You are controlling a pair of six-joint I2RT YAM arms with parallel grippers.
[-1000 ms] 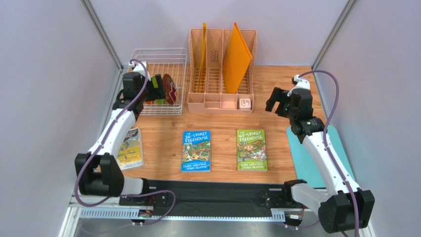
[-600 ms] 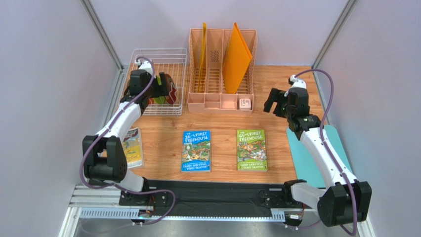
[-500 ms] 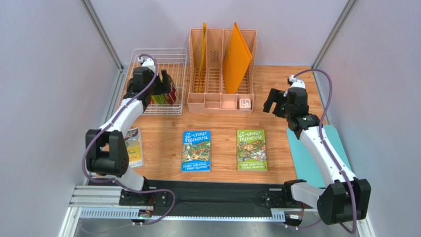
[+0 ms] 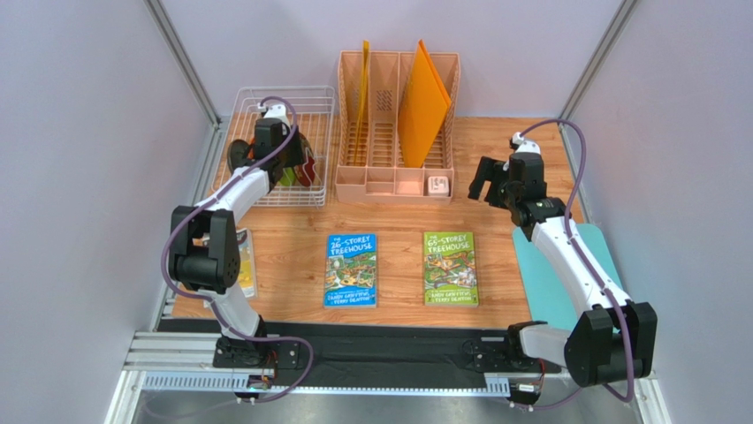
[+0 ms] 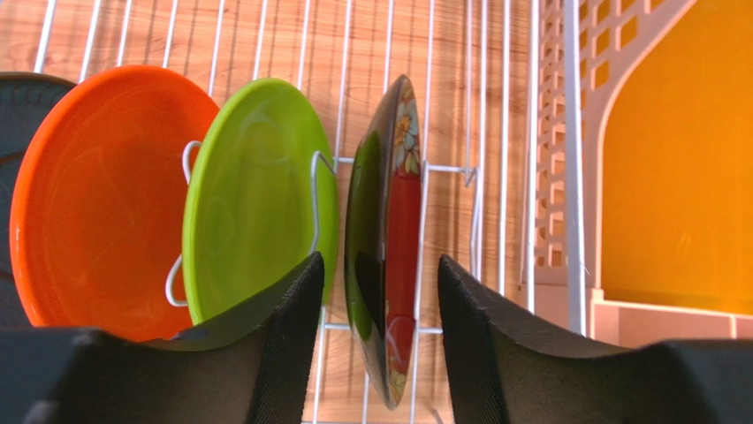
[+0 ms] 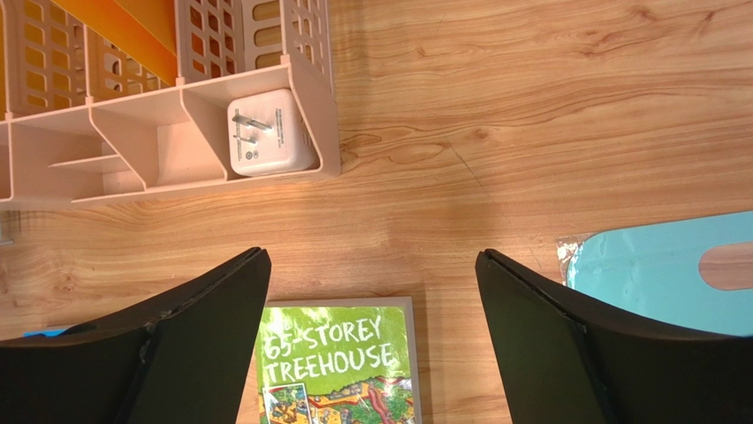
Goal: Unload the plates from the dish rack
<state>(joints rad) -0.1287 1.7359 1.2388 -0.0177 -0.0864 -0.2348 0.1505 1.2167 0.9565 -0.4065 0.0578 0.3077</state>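
The white wire dish rack [image 4: 265, 97] stands at the back left. In the left wrist view, the plates stand on edge between its prongs [image 5: 504, 132]: black [image 5: 18, 97] at far left, then orange [image 5: 97, 194], lime green [image 5: 256, 194] and dark red floral [image 5: 393, 238]. My left gripper [image 5: 380, 265] is open. Its jaws straddle the rim of the dark red plate with a gap on each side. In the top view it [image 4: 296, 163] hangs over the rack's front right part. My right gripper [image 6: 371, 256] is open and empty over bare wood, also seen in the top view [image 4: 484, 181].
A peach slotted organizer [image 4: 398, 185] with tall orange folders [image 4: 422, 102] and a white plug [image 6: 270, 132] stands right of the rack. A blue book [image 4: 351, 269], a green book [image 4: 450, 268] and a third book [image 4: 239, 265] lie on the table. A teal board [image 4: 566, 283] lies at the right.
My left arm has swung right and forward over the rack, bringing its open jaws around the dark red plate. My right gripper has edged slightly left and back.
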